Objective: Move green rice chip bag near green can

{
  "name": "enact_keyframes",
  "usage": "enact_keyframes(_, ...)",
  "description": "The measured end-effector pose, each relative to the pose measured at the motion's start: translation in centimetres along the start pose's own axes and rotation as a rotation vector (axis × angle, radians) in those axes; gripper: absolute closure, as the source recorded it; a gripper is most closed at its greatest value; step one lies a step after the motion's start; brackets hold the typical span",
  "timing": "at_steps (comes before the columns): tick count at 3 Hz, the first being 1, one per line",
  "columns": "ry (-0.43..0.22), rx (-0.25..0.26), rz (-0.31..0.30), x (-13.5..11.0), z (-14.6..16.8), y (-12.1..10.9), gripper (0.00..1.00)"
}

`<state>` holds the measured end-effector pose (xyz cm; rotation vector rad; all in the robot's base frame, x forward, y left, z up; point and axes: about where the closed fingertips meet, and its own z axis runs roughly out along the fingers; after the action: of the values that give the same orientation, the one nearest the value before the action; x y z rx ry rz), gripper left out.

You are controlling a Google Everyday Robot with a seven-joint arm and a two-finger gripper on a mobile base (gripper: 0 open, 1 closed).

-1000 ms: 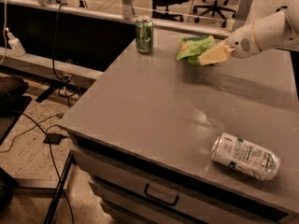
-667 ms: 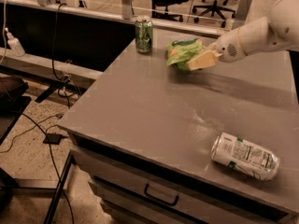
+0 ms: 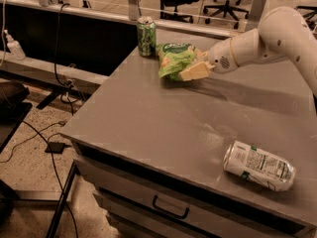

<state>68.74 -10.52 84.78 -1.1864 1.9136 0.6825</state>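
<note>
Near the far edge of the grey table, the gripper pinches the green rice chip bag by its right side. The pouch extends leftward, just beside the upright green can. Lettering on the bag and on the toppled white can is unreadable.

The white arm is reaching in from the right across the grey table, and its gripper is clamping the green rice chip bag by its right side, near the far edge. The bag is just beside the green can, which is standing upright at the far left corner. Whether the bag is touching the tabletop, I cannot tell. A white can is lying on its side near the front right edge, well apart from them.
</note>
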Motion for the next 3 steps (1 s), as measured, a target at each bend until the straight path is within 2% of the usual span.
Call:
enact_keyframes(1, -0.01, -0.005, -0.045, -1.02, 1.2, 0.59, 0.88)
enact_keyframes(3, -0.009, -0.014, -0.054, -1.21, 1.91, 0.86, 0.41)
